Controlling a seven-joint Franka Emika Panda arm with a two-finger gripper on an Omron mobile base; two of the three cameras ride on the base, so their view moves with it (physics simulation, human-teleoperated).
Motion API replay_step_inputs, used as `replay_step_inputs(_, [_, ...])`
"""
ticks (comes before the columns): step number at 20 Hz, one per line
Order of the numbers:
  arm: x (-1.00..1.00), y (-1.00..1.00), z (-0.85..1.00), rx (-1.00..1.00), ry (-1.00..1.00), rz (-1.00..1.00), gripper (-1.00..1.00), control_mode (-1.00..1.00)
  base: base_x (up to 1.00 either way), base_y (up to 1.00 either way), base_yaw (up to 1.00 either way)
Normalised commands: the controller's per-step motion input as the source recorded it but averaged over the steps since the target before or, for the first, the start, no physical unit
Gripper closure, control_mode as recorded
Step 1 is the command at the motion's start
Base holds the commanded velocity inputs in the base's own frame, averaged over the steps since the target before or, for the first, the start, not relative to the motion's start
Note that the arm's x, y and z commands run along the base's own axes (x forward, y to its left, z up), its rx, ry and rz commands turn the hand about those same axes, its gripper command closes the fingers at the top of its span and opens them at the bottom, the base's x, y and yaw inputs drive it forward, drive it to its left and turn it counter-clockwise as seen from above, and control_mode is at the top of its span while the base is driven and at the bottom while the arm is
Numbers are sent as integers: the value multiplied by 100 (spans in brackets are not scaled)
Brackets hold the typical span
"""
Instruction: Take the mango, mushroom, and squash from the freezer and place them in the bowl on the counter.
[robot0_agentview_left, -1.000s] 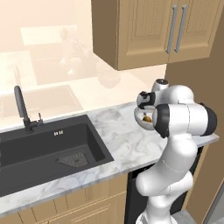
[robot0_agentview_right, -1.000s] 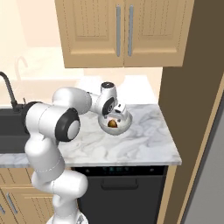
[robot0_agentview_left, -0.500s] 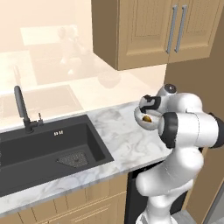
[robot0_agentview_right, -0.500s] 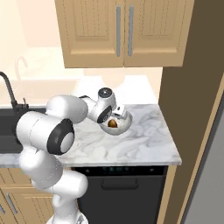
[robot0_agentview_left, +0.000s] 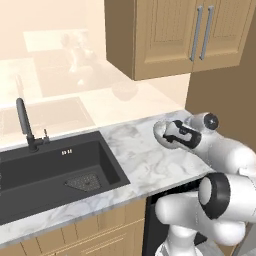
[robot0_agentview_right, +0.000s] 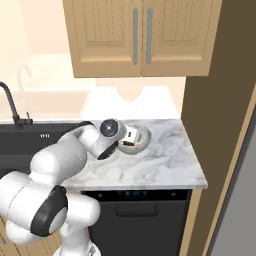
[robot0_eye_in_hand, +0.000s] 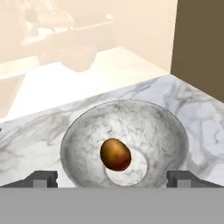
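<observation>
Now that our arm has swung further right vs. a sec ago, w/ gripper (robot0_eye_in_hand: 112, 177) spread wide and holding nothing, we judge one item delivered. It sits in the bowl (robot0_eye_in_hand: 87, 131) on the counter (robot0_eye_in_hand: 197, 113): an orange-brown oval (robot0_eye_in_hand: 115, 154), prob. the mango, though we can't tell for sure. Nothing else is in the bowl; mushroom and squash presumably remain, freezer next.

Mottled stone-like bowl (robot0_eye_in_hand: 87, 135), veined white marble counter (robot0_eye_in_hand: 205, 122), light matt wood cabinets (robot0_agentview_right: 145, 37).
</observation>
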Motion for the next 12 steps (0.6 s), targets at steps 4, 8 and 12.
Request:
replay_step_inputs(4, [-72,2,94,-8,-10,0,-100,-100,0,0,0])
replay_step_inputs(8, [-78,2,66,0,-7,0,-100,-100,0,0,0])
replay_step_inputs(12, [-80,29,82,-5,0,-2,-100,-100,0,0,0])
